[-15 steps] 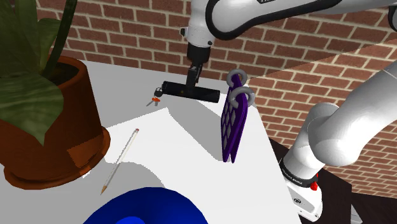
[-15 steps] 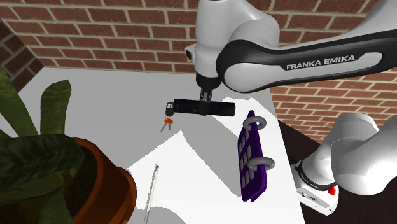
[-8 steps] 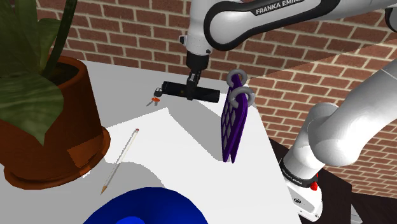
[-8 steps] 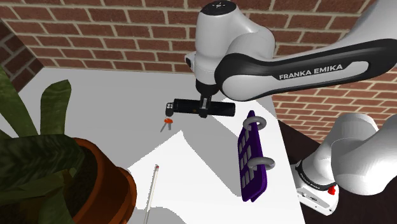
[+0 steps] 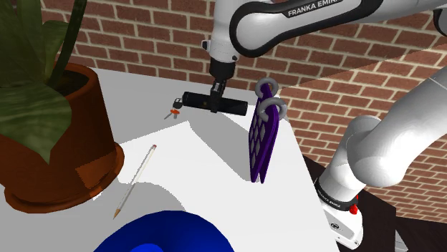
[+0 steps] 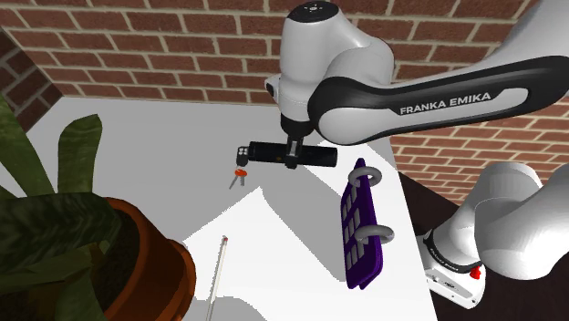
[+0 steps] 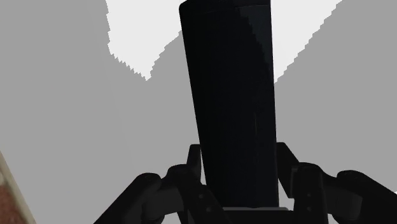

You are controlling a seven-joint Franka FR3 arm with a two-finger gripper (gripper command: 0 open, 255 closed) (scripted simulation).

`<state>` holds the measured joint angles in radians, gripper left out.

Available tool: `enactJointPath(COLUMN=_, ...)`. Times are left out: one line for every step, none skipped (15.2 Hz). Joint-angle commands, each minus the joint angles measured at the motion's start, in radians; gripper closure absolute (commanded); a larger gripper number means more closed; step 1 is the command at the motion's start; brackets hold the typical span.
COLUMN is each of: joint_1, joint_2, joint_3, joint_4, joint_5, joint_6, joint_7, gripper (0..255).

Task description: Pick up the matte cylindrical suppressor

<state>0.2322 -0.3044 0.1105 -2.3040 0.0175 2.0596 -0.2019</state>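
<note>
Heads up before you lift: the gripper (image 5: 213, 105) looks clamped on the suppressor (image 5: 233, 105). In the wrist view a black finger sits tight against each side of the dark barrel (image 7: 232, 95). The suppressor is lying flat on the white table (image 5: 208, 150), just beside the looped end of the purple rack (image 5: 261, 143), and as far as I can tell you've got it around the middle.

What I'd worry about:

- It's a smooth round body between two flat fingers. If the squeeze is soft, I'd guess it rolls or slides out as soon as it leaves the table.
- One end points right at the purple rack's grey loops (image 6: 363, 170). Any twist or sideways drift on the way up could clip them and knock the grip loose.
- The keys (image 6: 241, 173) sit at the end away from the purple rack, close enough that I can't tell if they're touching. They might get dragged along.
- If it drops it'll probably roll, and the table's edge isn't far beyond the purple rack.

So pull straight up, slowly.
</note>
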Motion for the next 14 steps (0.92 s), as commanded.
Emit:
enactJointPath(joint_1=0.000, joint_2=-0.006, joint_3=0.000, joint_4=0.010, joint_5=0.000, joint_6=-0.015, joint_7=0.000, gripper=255)
enactJointPath(joint_1=0.000, joint_2=-0.009, joint_3=-0.001, joint_4=0.020, joint_5=0.001, joint_6=-0.029, joint_7=-0.001, gripper=255)
enactJointPath(joint_1=0.000, joint_2=-0.012, joint_3=-0.001, joint_4=0.031, joint_5=0.001, joint_6=-0.043, joint_7=-0.001, gripper=255)
enactJointPath(joint_1=0.000, joint_2=-0.015, joint_3=-0.002, joint_4=0.042, joint_5=0.001, joint_6=-0.056, joint_7=-0.001, gripper=255)
enactJointPath(joint_1=0.000, joint_2=-0.017, joint_3=-0.002, joint_4=0.053, joint_5=0.001, joint_6=-0.070, joint_7=-0.002, gripper=255)
enactJointPath(joint_1=0.000, joint_2=-0.020, joint_3=-0.002, joint_4=0.065, joint_5=0.001, joint_6=-0.084, joint_7=-0.002, gripper=255)
enactJointPath(joint_1=0.000, joint_2=-0.022, joint_3=-0.003, joint_4=0.076, joint_5=0.001, joint_6=-0.098, joint_7=-0.002, gripper=255)
enactJointPath(joint_1=0.000, joint_2=-0.024, joint_3=-0.003, joint_4=0.088, joint_5=0.001, joint_6=-0.111, joint_7=-0.002, gripper=255)
enactJointPath(joint_1=0.000, joint_2=-0.025, joint_3=-0.003, joint_4=0.100, joint_5=0.001, joint_6=-0.125, joint_7=-0.003, gripper=255)
enactJointPath(joint_1=0.000, joint_2=-0.027, joint_3=-0.004, joint_4=0.112, joint_5=0.001, joint_6=-0.138, joint_7=-0.003, gripper=255)
enactJointPath(joint_1=-0.001, joint_2=-0.028, joint_3=-0.004, joint_4=0.125, joint_5=0.001, joint_6=-0.152, joint_7=-0.003, gripper=255)
enactJointPath(joint_1=-0.001, joint_2=-0.029, joint_3=-0.004, joint_4=0.137, joint_5=0.001, joint_6=-0.166, joint_7=-0.003, gripper=255)
enactJointPath(joint_1=-0.001, joint_2=-0.030, joint_3=-0.005, joint_4=0.150, joint_5=0.001, joint_6=-0.179, joint_7=-0.003, gripper=255)
enactJointPath(joint_1=-0.001, joint_2=-0.030, joint_3=-0.005, joint_4=0.163, joint_5=0.001, joint_6=-0.193, joint_7=-0.004, gripper=255)
